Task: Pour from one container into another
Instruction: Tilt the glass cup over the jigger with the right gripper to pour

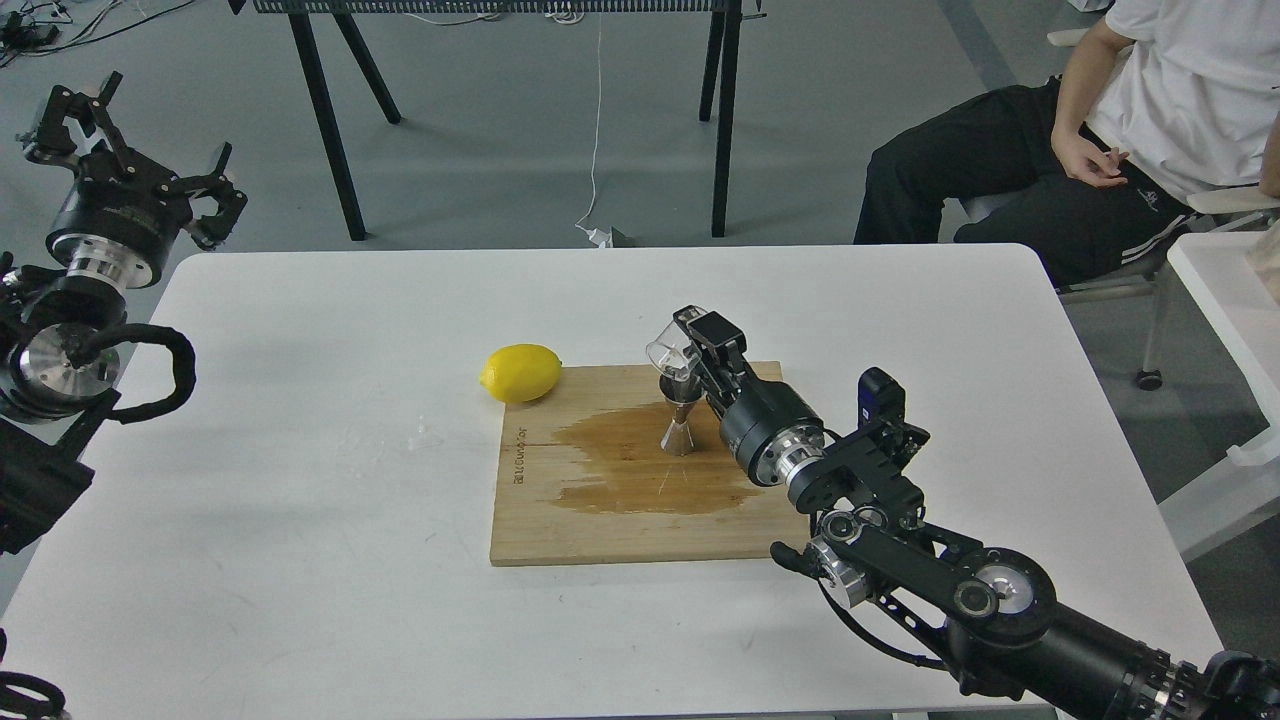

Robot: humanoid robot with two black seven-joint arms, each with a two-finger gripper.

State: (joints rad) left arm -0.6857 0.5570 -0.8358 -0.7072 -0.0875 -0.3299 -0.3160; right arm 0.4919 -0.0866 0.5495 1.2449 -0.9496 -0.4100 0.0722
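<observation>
jigger (679, 428) on board (640, 505), lemon (520, 372) left

Black jointed arms with silver metal collars; looped black cable (165, 370); right tool (690, 345) black.

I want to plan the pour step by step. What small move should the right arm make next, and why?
Probably tip the glass cup a little further over the jigger. The right tool holds the cup tilted just above the jigger's open top, which stands upright on the wooden board. A dark wet patch on the board suggests going slowly.
</observation>
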